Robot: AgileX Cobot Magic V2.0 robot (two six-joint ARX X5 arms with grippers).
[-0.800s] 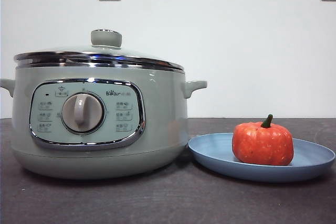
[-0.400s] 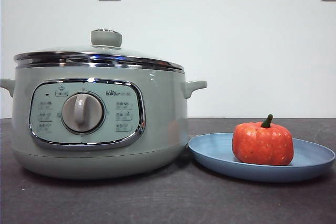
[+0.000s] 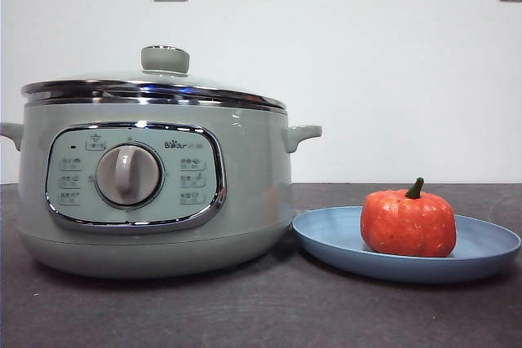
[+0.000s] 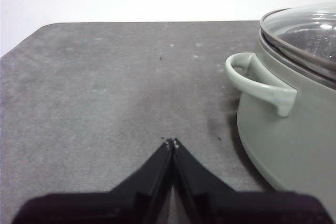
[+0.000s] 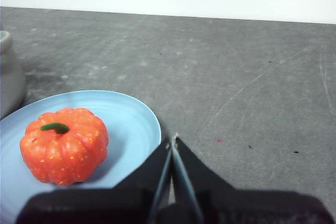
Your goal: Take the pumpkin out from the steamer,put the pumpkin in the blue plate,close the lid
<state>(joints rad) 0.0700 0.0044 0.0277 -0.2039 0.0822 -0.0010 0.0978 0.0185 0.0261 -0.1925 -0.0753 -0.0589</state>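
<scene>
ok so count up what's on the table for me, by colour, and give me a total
Pale green: 2, the steamer and the lid sitting on it
Blue: 1, the blue plate
Orange-red: 1, the pumpkin on that plate
Total: 4

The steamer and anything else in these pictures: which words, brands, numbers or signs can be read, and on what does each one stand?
"Bear": brand on the control panel of the steamer, above and to the right of the dial.
Small button labels around the dial: too small to read.
Pumpkin, blue plate, lid: no text visible.
</scene>
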